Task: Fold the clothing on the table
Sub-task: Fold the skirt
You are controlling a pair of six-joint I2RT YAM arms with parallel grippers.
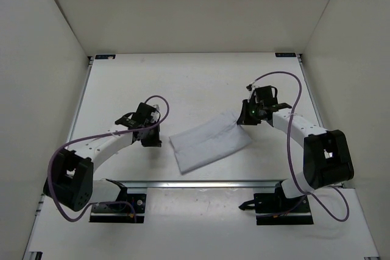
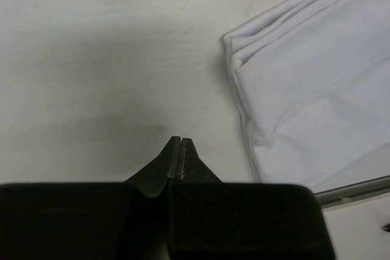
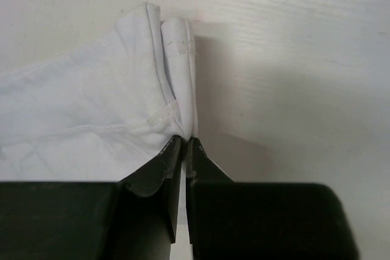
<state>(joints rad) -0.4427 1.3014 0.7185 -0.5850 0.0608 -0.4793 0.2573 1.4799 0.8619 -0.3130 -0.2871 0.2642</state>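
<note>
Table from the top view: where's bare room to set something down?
The large white matte tabletop is bare along the far wall. Crowded mid-table: the small white fabric garment lies between the left fingers, shut beside it, and the right fingers, pinching its edge.

No legible writing in any view

No words, labels, brands, numbers or signs can be read; the clothing [image 3: 91, 101] shows only plain stitching; the small dark fittings [image 1: 105, 56] at the far corners of the table [image 1: 183, 83] are too small to tell.
</note>
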